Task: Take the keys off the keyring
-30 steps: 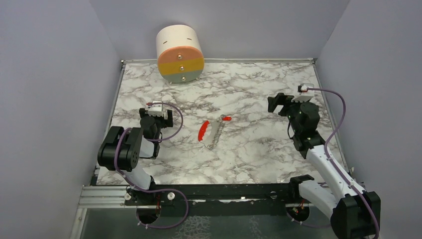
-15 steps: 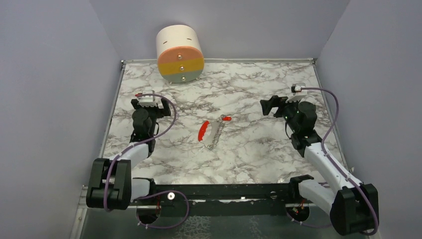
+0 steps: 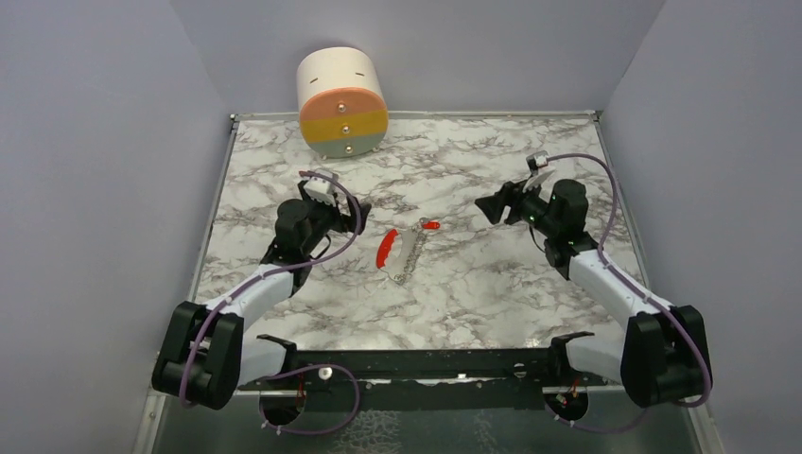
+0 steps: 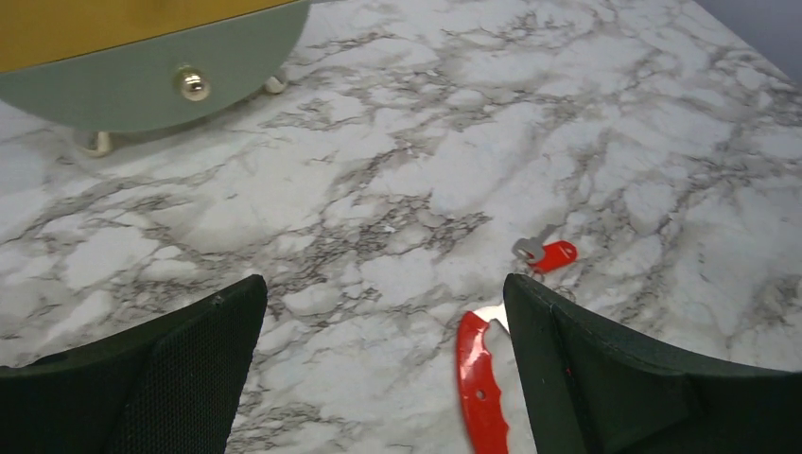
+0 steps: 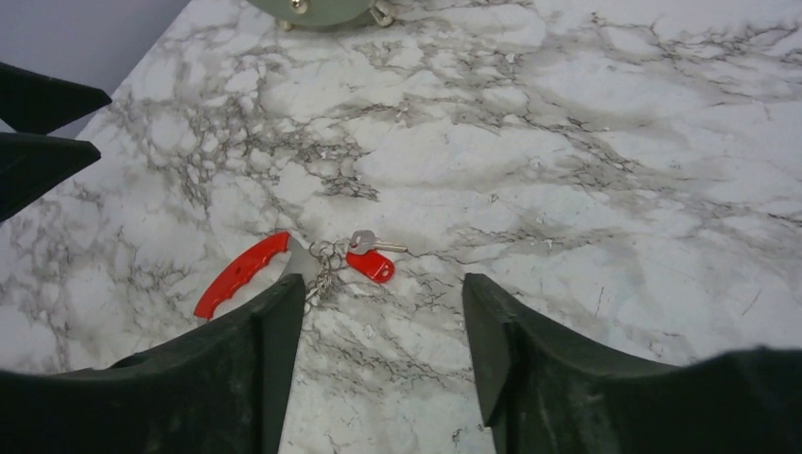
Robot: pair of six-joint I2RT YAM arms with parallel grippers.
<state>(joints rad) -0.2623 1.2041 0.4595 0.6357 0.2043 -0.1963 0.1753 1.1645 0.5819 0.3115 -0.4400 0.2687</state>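
Keyring bunch (image 3: 405, 248) lies flat on the marble table (image 3: 492, 151), well in front of the round drawer unit (image 3: 342, 104) and a little to its right. Within the bunch:
- The silvery key (image 5: 371, 263), with a red tag beside it, is at the end nearer the unit.
- The red handle (image 5: 241, 274) is on the left-arm side.
- The chain (image 3: 409, 265) trails away from the unit.

Left gripper (image 3: 352, 219): jaws wide, empty, in front of the unit, near the bunch, not touching. Right gripper (image 3: 490, 206): jaws apart, empty, well right of the unit, clear of the bunch.

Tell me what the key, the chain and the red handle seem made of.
Key: silvery blade and head, likely metal; glossy red tag beside it, probably plastic. Chain: small grey links, likely metal. Red handle: smooth, even colour, seemingly plastic.
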